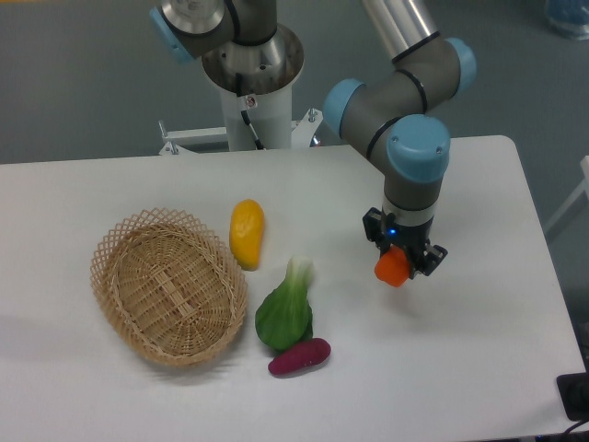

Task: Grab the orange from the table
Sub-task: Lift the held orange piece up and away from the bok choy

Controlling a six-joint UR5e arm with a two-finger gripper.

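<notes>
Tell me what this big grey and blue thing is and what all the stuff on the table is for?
That is a robot arm. One camera looks down at it from the front, a bit above the table. At the arm's end is a gripper, like two fingers, and it is shut on a small toy orange, which looks lifted well above the white table. Its job is to pick that orange up. Lying on the table are a woven basket, a yellow toy fruit, a green leafy toy vegetable and a small purple toy vegetable lying right against the green one. The robot is not touching any of those.
</notes>
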